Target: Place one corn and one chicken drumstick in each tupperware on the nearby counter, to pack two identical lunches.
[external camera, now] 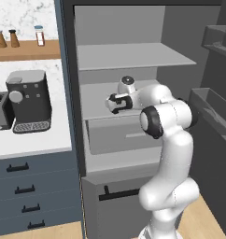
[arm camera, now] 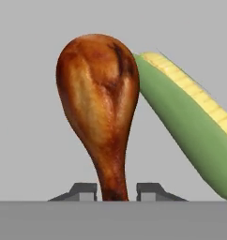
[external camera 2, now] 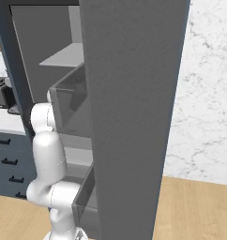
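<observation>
You have the gripper clamped on the thin bone of a chicken drumstick, corn touching it just right, so next lift straight out toward a tupperware.

The drumstick bone end is visible between the fingers. The corn is cut off by the hand view's right edge.

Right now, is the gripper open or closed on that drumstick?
Closed: in the hand view, the gripper fingertips press both sides of the chicken drumstick at its thin bone end.
</observation>
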### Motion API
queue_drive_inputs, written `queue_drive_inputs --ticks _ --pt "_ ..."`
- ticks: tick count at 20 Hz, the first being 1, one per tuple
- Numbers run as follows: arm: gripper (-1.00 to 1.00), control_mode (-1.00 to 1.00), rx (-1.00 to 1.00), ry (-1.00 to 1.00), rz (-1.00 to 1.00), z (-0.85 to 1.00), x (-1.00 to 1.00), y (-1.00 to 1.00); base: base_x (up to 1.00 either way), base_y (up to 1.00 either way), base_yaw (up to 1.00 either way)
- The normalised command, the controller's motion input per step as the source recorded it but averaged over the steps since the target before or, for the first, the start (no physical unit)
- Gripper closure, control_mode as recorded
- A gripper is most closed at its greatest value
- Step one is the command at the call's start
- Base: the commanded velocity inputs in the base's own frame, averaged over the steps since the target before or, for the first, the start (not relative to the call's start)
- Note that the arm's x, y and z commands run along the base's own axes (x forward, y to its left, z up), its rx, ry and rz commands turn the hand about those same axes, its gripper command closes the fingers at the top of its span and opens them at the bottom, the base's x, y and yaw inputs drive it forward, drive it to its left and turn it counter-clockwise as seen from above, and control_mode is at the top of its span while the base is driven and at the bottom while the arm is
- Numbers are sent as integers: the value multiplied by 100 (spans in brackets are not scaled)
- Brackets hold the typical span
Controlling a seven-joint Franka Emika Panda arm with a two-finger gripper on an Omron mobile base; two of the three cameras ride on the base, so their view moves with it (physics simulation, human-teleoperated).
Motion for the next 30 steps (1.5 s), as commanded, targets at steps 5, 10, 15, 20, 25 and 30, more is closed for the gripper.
queue_drive_inputs --ticks 5,10,15,20,25,30 --pt "100 -100 0 -10 0 0 -94 0 0 0 0" --pt "100 -100 0 -15 0 3 -100 0 0 0 0" --pt "100 -100 0 -14 0 27 -100 -2 0 0 0" --pt "100 -100 1 -3 0 65 -100 -15 0 0 0" --pt "100 -100 3 1 0 79 -95 -19 0 0 0" --pt "100 -100 0 4 0 52 -100 -6 0 0 0"
